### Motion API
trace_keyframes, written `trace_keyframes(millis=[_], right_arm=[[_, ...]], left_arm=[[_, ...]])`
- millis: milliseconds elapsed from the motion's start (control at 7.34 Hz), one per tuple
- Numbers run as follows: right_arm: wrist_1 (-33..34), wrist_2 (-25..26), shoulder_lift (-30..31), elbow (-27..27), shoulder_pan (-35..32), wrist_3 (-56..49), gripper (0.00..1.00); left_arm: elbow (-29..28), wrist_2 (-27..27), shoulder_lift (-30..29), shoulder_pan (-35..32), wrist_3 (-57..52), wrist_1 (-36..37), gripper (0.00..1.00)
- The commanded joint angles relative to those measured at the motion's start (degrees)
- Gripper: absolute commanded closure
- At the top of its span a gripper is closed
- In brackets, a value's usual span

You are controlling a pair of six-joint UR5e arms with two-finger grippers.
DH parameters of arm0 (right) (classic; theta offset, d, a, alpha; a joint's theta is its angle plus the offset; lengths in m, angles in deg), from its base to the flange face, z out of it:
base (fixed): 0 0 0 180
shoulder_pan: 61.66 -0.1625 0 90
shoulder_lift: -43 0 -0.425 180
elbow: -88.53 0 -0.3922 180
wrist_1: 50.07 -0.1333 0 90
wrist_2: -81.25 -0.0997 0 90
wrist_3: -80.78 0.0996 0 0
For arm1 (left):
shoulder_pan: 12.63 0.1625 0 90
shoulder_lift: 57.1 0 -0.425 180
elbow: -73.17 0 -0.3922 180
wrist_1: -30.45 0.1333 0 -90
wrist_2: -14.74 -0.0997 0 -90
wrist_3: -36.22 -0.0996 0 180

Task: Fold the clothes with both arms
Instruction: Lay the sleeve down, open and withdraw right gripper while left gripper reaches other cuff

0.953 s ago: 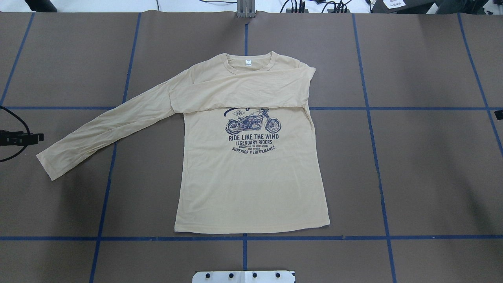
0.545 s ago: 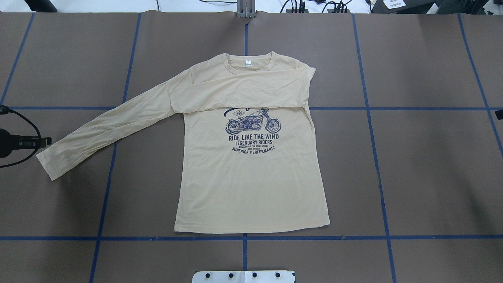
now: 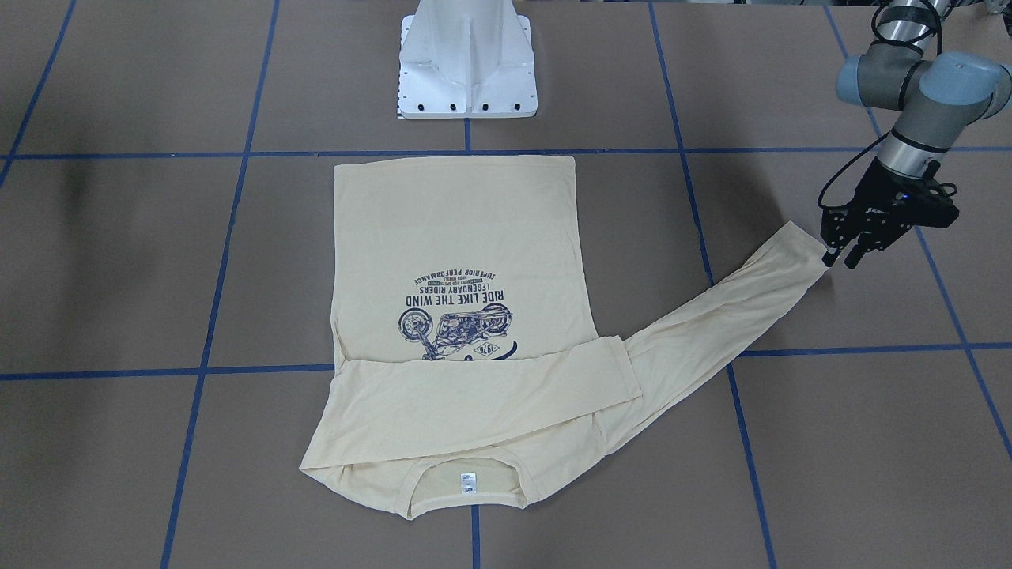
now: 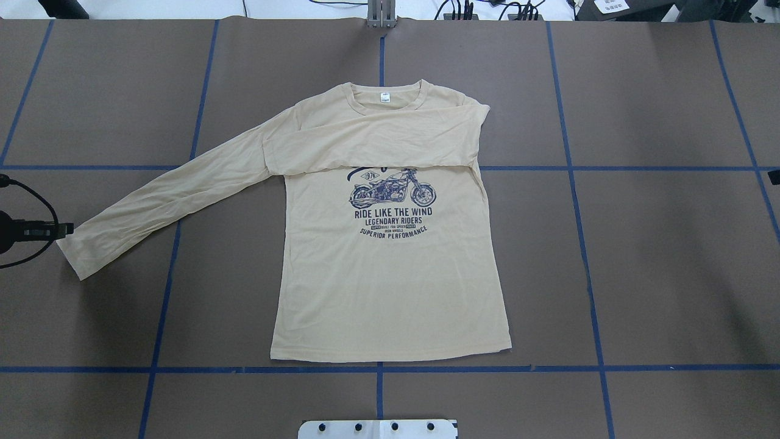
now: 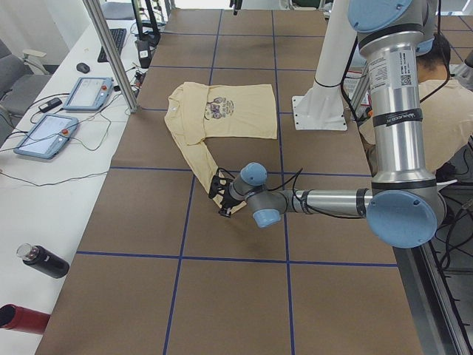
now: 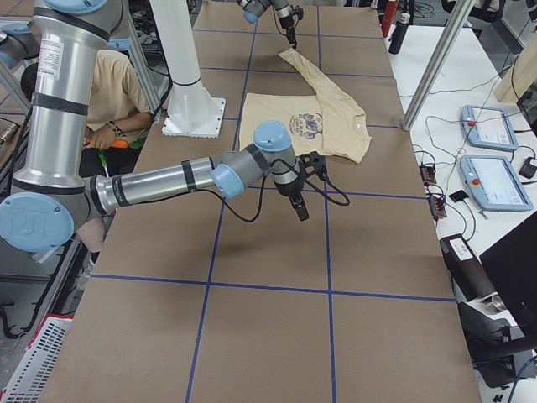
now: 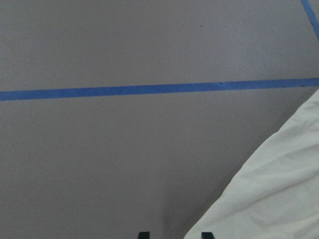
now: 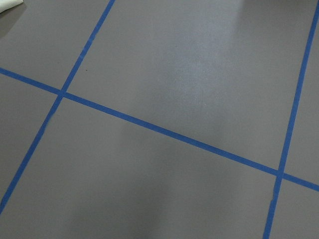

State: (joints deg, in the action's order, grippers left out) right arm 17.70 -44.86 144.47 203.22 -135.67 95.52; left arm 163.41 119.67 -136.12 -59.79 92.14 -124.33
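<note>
The shirt (image 4: 390, 286) lies flat and print side up on the brown table (image 4: 658, 274), in its middle. Its long axis runs straight away from the robot: the hem is nearest the white base (image 3: 466, 71), and the collar with its white tag (image 4: 385, 96) is at the far end. The navy motorcycle print (image 4: 393, 195) reads upright from the robot's side. 1 sleeve is folded (image 4: 372, 143) across the chest and covers the top of the print. The other sleeve (image 4: 170, 195) stretches out slantwise to the robot's left and back toward the robot, ending in the cuff (image 4: 73, 256).

The left gripper (image 3: 839, 259) is at that cuff's corner, low over the table, its jaws spread; in the wrist view the cloth's edge reaches in between the 2 fingertips (image 7: 207, 234). Against the overhead view of half a second ago it has shifted a little toward the robot and now meets the cuff, while the shirt lies just as it did.

The right gripper (image 6: 302, 210) hangs over bare table well off the shirt's other side; whether its jaws are apart or together I cannot tell
</note>
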Motion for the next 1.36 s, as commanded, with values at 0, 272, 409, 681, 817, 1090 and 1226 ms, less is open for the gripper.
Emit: trace_keyframes(millis=[0,272,409,681,817,1090,1226], right_arm=[[0.0,0.2,0.0,0.0,0.0,0.0,0.01],[0.0,0.2,0.0,-0.3,0.0,-0.1,0.01],[0.0,0.2,-0.1,-0.3,0.0,-0.1,0.01],[0.0,0.2,-0.1,-0.3,0.0,0.0,0.01],[0.0,0.2,-0.1,-0.3,0.0,0.0,0.01],[0.0,0.2,-0.3,-0.3,0.0,0.0,0.01],[0.0,0.2,-0.4,-0.3,0.0,0.1,0.01]], left_arm=[[-0.1,0.0,0.8,1.0,-0.1,-0.4,0.54],[-0.4,0.0,0.9,1.6,-0.2,-0.5,0.54],[-0.5,-0.1,0.8,1.8,-0.2,-0.8,0.54],[-0.9,-0.3,0.8,1.8,-0.3,-0.8,0.54],[-1.0,-0.3,0.8,1.8,-0.4,-0.8,0.56],[-1.1,-0.3,0.8,1.8,-0.5,-0.8,0.74],[-1.1,-0.3,0.7,1.8,-0.6,-0.8,0.85]])
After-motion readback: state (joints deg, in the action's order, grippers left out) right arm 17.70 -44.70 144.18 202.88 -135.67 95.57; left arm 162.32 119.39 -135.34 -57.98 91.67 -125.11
